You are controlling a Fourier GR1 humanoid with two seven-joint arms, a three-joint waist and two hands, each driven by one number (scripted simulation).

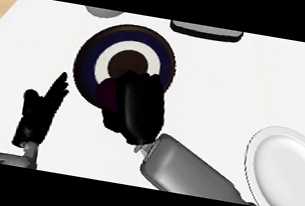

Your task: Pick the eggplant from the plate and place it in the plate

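**Closing on the eggplant at the dark plate's near rim**

Reaching across from the lower right, my right hand (138, 108) sits over the near edge of the dark ringed plate (101, 48), and its black fingers (135, 83) are curled downward over the eggplant (105, 93). Only a dull purple sliver of the eggplant shows to the left of the palm, lying on the plate's lower rim; the rest is hidden under the hand. I judge the fingers to be wrapped round it, though I cannot see whether it has left the plate's surface.

The approach comes from above and slightly from the right, which makes sense: the forearm stays clear of the plate's centre, and the hand is already on the side facing the white plate (287, 168), well apart at the right edge of the bench (249, 80). That white plate is where I take the eggplant to be headed.

My left hand (40, 111) rests at the lower left with fingers straight and pointing up, holding nothing, well out of the carrying path.

Next I would want a straight lift before any sideways travel, so the eggplant clears the dark rim rather than dragging the plate along.
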